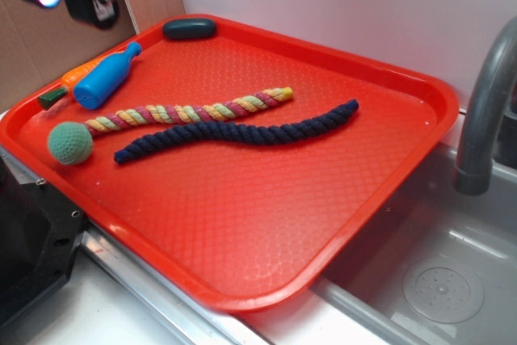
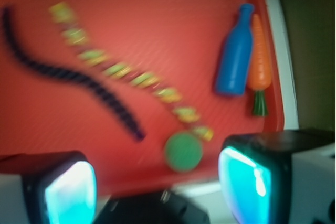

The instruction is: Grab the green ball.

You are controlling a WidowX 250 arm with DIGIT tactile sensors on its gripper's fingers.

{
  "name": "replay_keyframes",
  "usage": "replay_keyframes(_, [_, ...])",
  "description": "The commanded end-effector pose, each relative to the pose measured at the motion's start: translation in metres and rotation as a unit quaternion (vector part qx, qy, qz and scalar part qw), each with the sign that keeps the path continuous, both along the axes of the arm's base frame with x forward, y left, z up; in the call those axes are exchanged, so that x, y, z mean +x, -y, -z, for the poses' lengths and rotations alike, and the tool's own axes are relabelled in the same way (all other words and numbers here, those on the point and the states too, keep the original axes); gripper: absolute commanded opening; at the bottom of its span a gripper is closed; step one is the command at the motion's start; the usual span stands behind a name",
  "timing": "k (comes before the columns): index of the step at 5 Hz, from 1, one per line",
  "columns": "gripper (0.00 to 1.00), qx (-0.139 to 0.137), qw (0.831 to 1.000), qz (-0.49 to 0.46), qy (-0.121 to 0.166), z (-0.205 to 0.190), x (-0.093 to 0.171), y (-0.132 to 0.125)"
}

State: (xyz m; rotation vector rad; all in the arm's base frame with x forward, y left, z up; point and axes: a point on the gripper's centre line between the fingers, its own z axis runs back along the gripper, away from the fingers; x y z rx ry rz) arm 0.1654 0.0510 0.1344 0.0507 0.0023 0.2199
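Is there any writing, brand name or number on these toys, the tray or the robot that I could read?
None: no words, numbers or signs can be read in either view.
The green ball, blue bottle, carrot, both ropes and red tray show no lettering in the exterior view.
The wrist view is too blurred to show fine print; the gripper shows no legible marking.

No text, label, brand, number or sign can be read in either view.

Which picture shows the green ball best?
The exterior view: the ball is sharp there, knitted texture visible, touching the striped rope's end. The wrist view shows it only as a blurry green circle.
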Motion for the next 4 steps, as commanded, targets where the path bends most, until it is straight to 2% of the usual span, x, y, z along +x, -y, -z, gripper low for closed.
replay_keyframes(1, [1.00,-0.051,0.993,0.072,0.079,0.049,-0.013,-0.018])
replay_keyframes(2, [1.00,-0.090,0.987,0.106,0.083,0.046,-0.031,-0.011])
replay_keyframes(3, [1.00,-0.078,0.990,0.098,0.057,0.048,-0.044,-0.009])
replay_keyframes(4, [1.00,-0.051,0.994,0.067,0.063,0.055,-0.054,-0.022])
